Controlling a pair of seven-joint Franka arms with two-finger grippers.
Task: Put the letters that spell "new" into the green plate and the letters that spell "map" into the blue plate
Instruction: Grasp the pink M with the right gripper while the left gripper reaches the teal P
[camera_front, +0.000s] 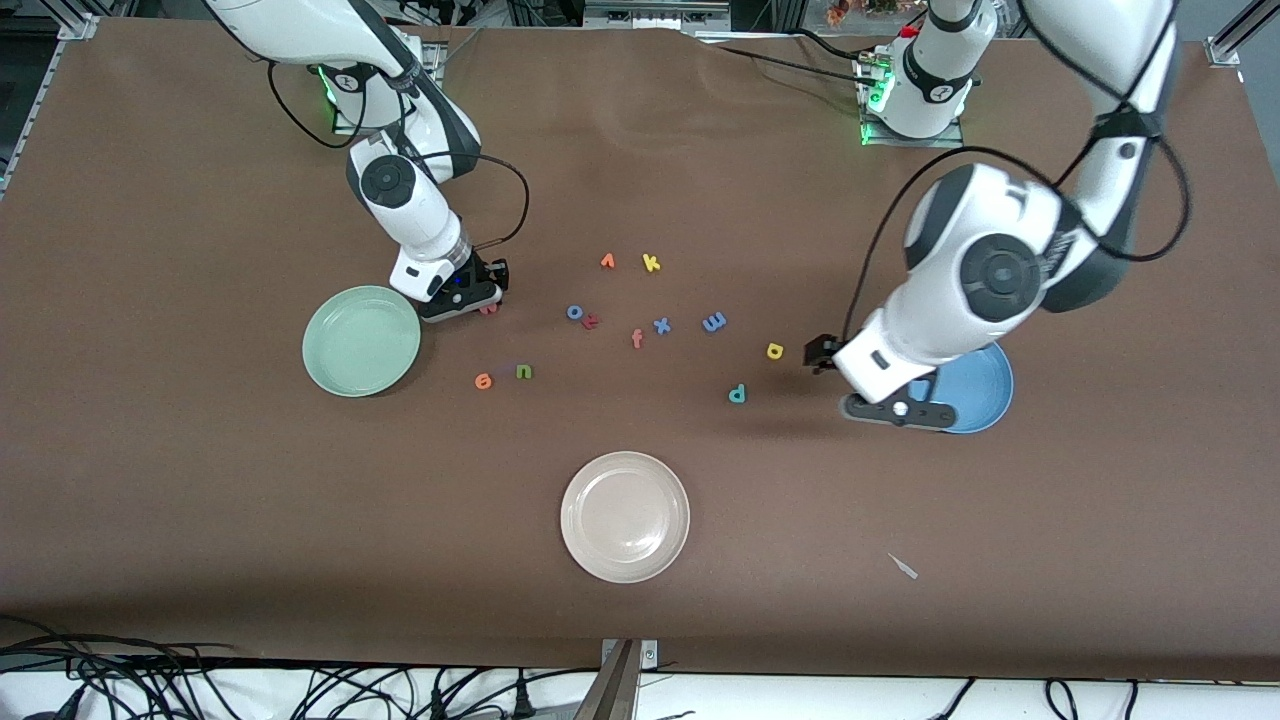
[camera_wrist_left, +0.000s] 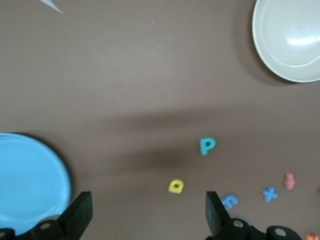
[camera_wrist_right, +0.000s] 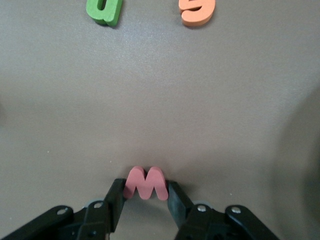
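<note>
Though tiny, salmon-pink "w" (camera_wrist_right: 145, 183)

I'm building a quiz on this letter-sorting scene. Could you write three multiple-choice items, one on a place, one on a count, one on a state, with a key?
1. What is the left gripper over?
A. the cream-white plate
B. the table at the rim of the blue plate
C. the green plate

2. How many plates are on the table?
A. two
B. three
C. four

3. What is the right gripper doing?
A. hanging open above the orange "e"
B. resting in the green plate
C. gripping the salmon-pink "w" on the table

Key:
1 B: in the front view it sits at the edge of the blue plate, fingers wide apart.
2 B: the green plate, the cream-white plate and the blue one.
3 C: the right wrist view shows both fingers pressed against the salmon-pink "w".
</note>
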